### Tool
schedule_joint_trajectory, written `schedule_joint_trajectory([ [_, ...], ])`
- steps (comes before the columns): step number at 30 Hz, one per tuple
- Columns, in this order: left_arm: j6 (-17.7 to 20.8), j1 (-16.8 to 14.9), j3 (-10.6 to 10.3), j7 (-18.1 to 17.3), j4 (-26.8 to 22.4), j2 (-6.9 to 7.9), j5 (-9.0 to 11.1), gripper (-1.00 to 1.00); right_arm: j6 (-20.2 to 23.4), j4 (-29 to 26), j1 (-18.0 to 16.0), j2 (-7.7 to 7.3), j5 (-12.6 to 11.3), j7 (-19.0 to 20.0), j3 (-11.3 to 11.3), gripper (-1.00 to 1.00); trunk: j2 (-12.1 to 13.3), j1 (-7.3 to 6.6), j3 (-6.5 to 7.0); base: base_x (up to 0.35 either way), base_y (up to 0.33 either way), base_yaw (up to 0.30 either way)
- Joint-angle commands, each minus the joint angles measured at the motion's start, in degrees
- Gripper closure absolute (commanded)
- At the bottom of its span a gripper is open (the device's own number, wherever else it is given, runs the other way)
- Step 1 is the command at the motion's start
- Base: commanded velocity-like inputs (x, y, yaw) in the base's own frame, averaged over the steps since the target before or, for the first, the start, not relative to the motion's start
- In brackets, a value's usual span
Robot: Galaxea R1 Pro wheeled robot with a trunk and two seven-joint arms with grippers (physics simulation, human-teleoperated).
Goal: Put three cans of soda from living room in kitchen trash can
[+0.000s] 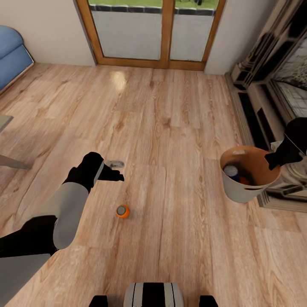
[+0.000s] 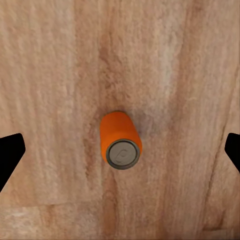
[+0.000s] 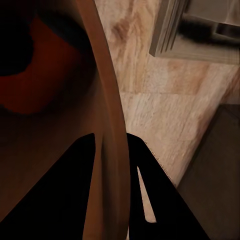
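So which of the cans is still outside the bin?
The orange can standing alone on the wood floor, below the open left gripper. The dark blue-topped one sits inside the bin.

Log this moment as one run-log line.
room: living room | left gripper: open above orange can standing on floor | right gripper: shut on trash can rim | in trash can: blue can, orange can
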Motion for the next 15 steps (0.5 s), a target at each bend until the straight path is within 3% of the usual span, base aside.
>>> schedule_joint_trajectory([
  [1, 0.0, 0.0, 0.0, 0.0, 0.1, 0.00, 0.0, -1.00, 0.0, 0.2, -0.2, 0.03, 0.0, 0.0, 0.2, 1.00, -0.4, 0.21, -0.27, 0.000, 0.000, 0.000],
  [15, 0.0, 0.0, 0.0, 0.0, 0.3, 0.00, -0.1, -1.00, 0.0, 0.3, -0.4, -0.19, -0.1, 0.0, 0.2, 1.00, -6.0, 3.29, -4.03, 0.000, 0.000, 0.000],
])
